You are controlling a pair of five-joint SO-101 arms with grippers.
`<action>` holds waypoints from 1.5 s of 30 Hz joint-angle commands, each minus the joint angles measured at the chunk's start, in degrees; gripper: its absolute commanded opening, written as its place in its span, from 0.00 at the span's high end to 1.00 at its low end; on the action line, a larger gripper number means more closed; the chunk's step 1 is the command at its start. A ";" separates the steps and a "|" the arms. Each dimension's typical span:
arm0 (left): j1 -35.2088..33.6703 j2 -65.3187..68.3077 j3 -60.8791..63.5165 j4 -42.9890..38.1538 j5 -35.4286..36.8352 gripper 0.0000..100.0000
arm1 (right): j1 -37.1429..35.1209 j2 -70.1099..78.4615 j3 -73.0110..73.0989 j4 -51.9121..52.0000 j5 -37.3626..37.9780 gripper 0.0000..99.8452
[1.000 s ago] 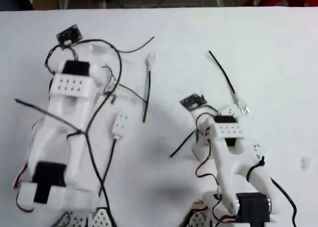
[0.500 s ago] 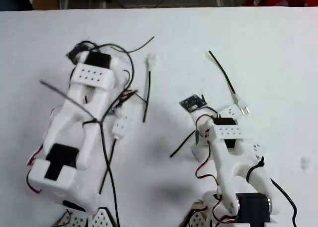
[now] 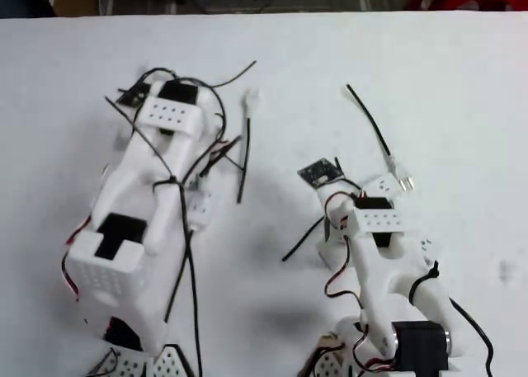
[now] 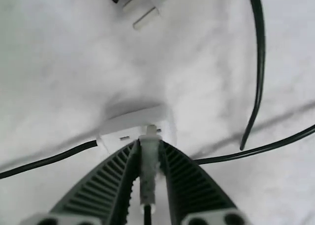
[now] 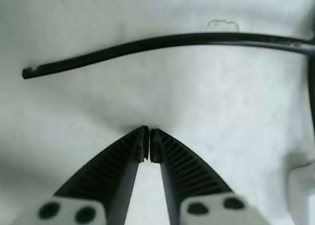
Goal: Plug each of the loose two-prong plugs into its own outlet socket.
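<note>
My left gripper (image 4: 147, 146) is shut on a slim white plug (image 4: 148, 158), whose black cable runs back between the fingers. The plug's tip touches a white outlet socket (image 4: 135, 124) lying on the table. From above, this socket (image 3: 200, 204) is partly hidden by the left arm (image 3: 169, 117). A loose two-prong plug (image 4: 142, 1) lies just beyond the socket and appears in the high view as a small white plug (image 3: 250, 103). My right gripper (image 5: 148, 136) is shut on nothing, low over the table. Another two-prong plug (image 3: 402, 181) lies beside the right arm (image 3: 375, 220).
Loose black cables cross the white table: one cable (image 5: 162, 43) lies ahead of my right gripper, and another cable (image 4: 258, 62) curves past the socket. A further cable (image 3: 370, 121) trails from the right plug. The table's far edge (image 3: 264, 14) borders a cluttered background.
The left arm has swung to the right and farther across the table, carrying its cable with it. The right arm and the loose plugs have stayed put.
</note>
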 commanded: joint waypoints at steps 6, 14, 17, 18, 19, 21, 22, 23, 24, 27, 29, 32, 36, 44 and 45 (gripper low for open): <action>1.01 0.04 -3.87 -0.53 0.70 0.98 | 0.22 -0.75 0.00 0.04 0.18 0.98; 5.85 -0.04 -4.31 2.29 0.70 0.98 | 0.22 -0.75 0.00 0.04 0.18 0.98; 5.93 0.04 -3.96 1.85 0.79 0.98 | 0.22 -0.75 0.00 0.04 0.18 0.98; 5.41 0.04 -3.87 1.85 0.79 0.98 | 0.22 -0.75 0.00 0.04 0.18 0.98; 4.70 0.04 -3.87 1.85 0.79 0.98 | 0.22 -0.75 0.00 0.04 0.18 0.98; 3.12 0.04 -3.87 1.85 0.79 0.98 | 0.22 -0.75 0.00 0.04 0.18 0.98; 2.33 0.04 -3.87 1.85 0.88 0.98 | 0.22 -0.75 0.00 0.04 0.18 0.98; 1.54 0.04 -3.87 1.85 0.88 0.98 | 0.22 -0.75 0.00 0.04 0.18 0.98; 0.92 0.04 -3.87 1.85 0.88 0.98 | 0.22 -0.75 0.00 0.04 0.18 0.98; 0.66 0.13 -3.78 1.85 0.88 0.98 | 0.22 -0.75 0.00 0.04 0.18 0.98; 1.19 0.13 -3.78 1.85 2.11 0.98 | 0.22 -0.66 0.00 0.04 0.18 0.98; 1.19 0.13 -2.81 1.76 6.59 0.98 | 0.22 -0.66 0.00 0.04 0.18 0.98; 0.84 0.13 -1.32 0.53 8.88 0.98 | 0.22 -0.66 0.00 0.04 0.18 0.98; 1.10 0.22 -0.62 -0.44 8.97 0.98 | 0.22 -0.66 0.00 0.04 0.18 0.98; 1.10 0.22 -0.62 -0.53 8.97 0.98 | 0.22 -0.66 0.00 0.04 0.18 0.98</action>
